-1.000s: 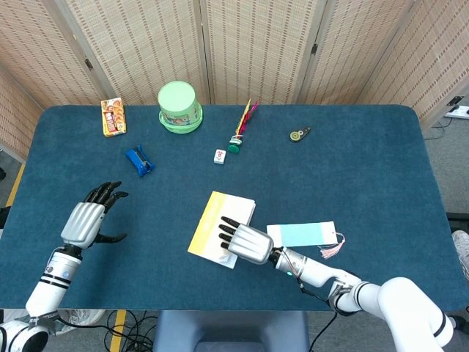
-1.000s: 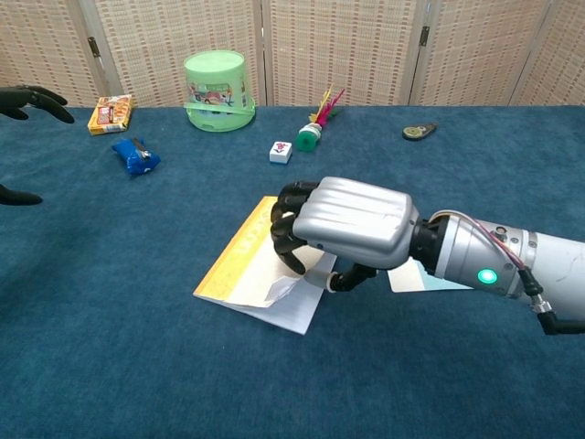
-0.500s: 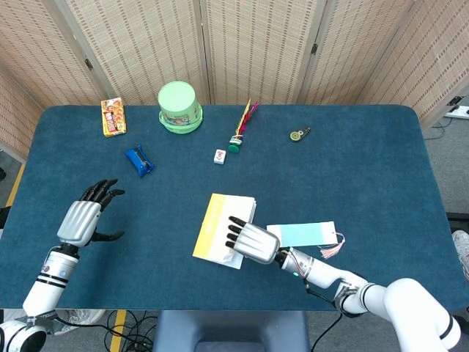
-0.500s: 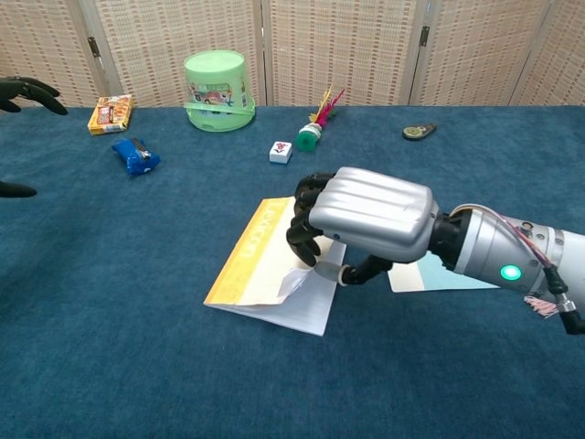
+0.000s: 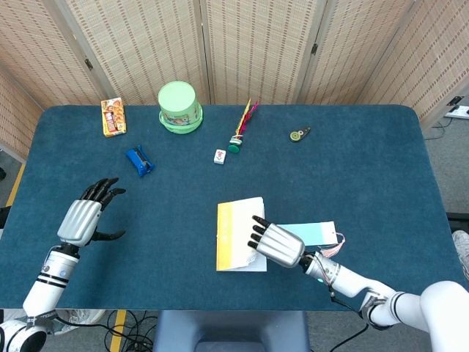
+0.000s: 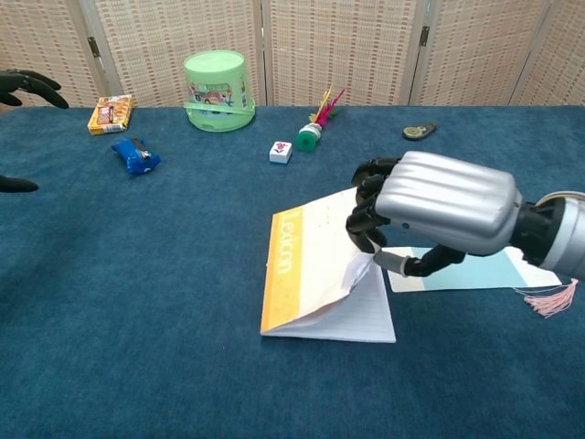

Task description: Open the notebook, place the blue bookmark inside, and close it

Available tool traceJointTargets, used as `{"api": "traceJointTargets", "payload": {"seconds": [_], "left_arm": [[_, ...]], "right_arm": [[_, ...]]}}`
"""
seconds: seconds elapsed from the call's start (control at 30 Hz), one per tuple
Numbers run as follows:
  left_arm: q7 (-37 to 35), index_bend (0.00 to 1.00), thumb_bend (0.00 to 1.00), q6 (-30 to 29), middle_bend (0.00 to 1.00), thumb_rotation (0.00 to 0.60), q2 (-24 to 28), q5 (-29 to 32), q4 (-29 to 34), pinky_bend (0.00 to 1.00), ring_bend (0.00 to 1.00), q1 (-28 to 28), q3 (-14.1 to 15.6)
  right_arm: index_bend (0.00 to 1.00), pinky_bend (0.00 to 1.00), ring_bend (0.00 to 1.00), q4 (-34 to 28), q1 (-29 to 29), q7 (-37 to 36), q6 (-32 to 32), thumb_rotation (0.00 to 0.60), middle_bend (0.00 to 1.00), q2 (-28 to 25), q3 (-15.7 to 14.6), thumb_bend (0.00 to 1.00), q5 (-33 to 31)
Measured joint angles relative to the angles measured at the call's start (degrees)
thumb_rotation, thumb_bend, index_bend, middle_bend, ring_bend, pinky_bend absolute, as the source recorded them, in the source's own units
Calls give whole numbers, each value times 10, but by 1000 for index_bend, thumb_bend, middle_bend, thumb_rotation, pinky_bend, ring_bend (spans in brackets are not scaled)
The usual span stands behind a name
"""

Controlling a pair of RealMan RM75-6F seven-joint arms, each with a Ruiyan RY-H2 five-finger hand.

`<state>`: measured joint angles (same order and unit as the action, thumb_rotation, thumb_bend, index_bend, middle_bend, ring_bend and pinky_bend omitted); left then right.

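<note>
Partly, the right hand (image 6: 439, 212) hides the bookmark (image 6: 475, 272).

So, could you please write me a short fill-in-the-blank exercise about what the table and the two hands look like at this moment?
1. The right hand is lifting the cover of the ____, which has a yellow band along its spine.
2. The blue bookmark lies flat on the table, with a ____ tassel at its end.
3. The left hand holds ____, its fingers apart above the table.
4. The green tub stands at the far edge, right of the small ____ box.

Missing words: notebook; pink; nothing; orange
</note>
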<state>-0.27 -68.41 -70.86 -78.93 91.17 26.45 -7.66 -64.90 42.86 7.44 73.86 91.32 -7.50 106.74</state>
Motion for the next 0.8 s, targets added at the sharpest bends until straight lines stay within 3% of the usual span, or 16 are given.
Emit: {"api": "traceJointTargets", "payload": {"seconds": [0.4,0.63,0.8], "left_arm": [[-4,219,133,-4,89,600,1,0,-1,152,62,-4,1],[-6,219,132,-5,89,600,6,1,2,152,62,-7,2],[-7,219,132,-5,89,600,9,2,3,152,62,-9,3]], "right_arm": [[881,236,420,-125,16,75,-2,600,602,-108,-11,491,66],[887,236,420,-155,72,88,-34,600,602,-117,13,489,113],[887,236,420,-150,106,72,-56,600,602,-94,30,480,127]]}}
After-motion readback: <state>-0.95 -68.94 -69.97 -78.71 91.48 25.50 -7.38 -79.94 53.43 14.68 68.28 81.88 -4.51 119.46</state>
